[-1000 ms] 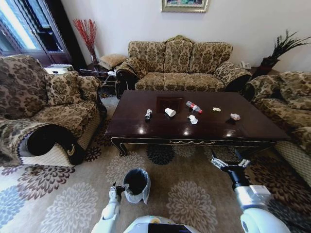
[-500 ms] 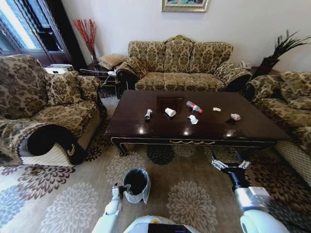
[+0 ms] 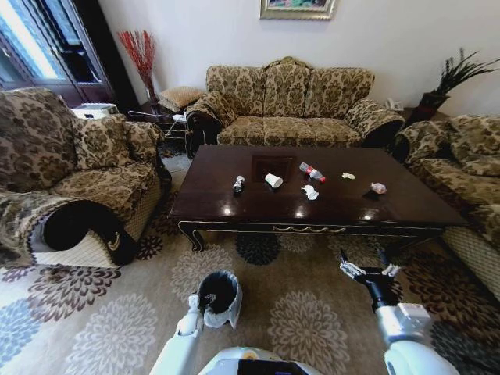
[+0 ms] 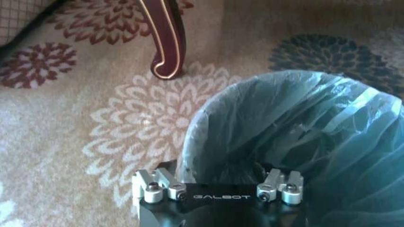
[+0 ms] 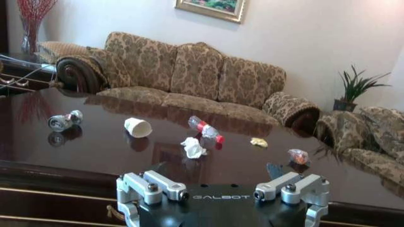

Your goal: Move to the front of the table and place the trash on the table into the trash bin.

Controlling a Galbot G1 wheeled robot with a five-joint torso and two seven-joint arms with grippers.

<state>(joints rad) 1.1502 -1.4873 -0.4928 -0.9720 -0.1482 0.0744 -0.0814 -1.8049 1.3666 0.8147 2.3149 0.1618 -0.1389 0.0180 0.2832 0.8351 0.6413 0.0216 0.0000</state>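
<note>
Trash: bottle [image 3: 312, 172], paper cup [image 3: 273, 180], tissue [image 3: 310, 192] and small scraps lie mid-surface [image 3: 234, 205].
Trash bin [image 3: 219, 298]: on the carpet, near the surface's front edge.
Left pincer [image 3: 205, 300]: closing on the bin's rim.
Right pincer [image 3: 367, 271]: spread, low before the surface.

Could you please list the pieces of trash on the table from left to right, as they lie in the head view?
Small crushed silvery can → white paper cup lying on its side → crumpled white tissue → small yellowish scrap → small reddish wrapper. The clear plastic bottle overlaps the tissue's span, so it is left out.
</note>
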